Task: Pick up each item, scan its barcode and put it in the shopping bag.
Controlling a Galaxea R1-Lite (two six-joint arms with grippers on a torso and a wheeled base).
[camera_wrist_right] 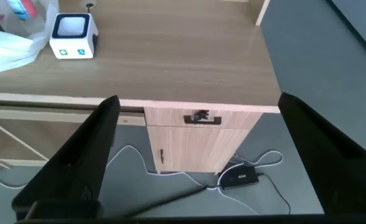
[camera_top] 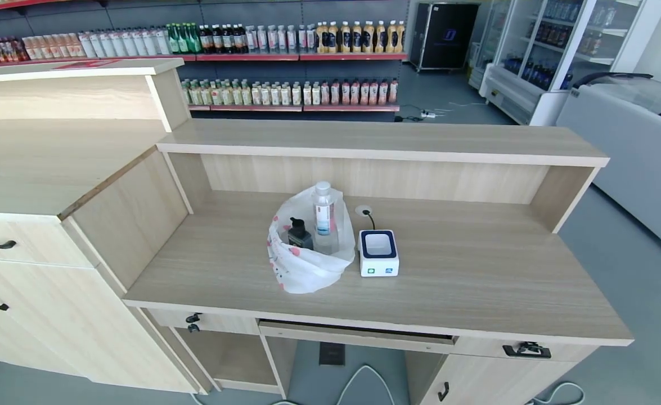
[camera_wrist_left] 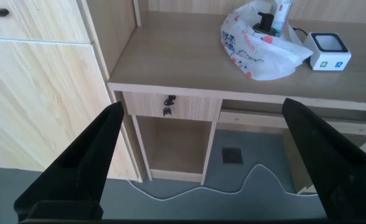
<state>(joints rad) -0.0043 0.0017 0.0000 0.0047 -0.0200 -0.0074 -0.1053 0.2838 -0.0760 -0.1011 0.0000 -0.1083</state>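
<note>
A white shopping bag (camera_top: pixel 302 261) sits on the wooden counter (camera_top: pixel 476 270), and it holds a clear bottle with a blue label (camera_top: pixel 323 216) and a dark pump bottle (camera_top: pixel 299 233). Just right of the bag stands a white barcode scanner (camera_top: pixel 378 252) with a dark-rimmed window. In the left wrist view the bag (camera_wrist_left: pixel 261 43) and scanner (camera_wrist_left: pixel 329 51) lie far off, with my left gripper (camera_wrist_left: pixel 201 162) open and high in front of the counter. My right gripper (camera_wrist_right: pixel 198 162) is open too, higher than the counter's front edge, with the scanner (camera_wrist_right: pixel 74 35) beyond it.
A raised ledge (camera_top: pixel 381 140) runs along the counter's back and a taller counter section (camera_top: pixel 54 140) stands to the left. Drawers and an open kneehole (camera_top: pixel 336 354) lie under the front edge, with cables on the floor. Drink shelves and fridges stand behind.
</note>
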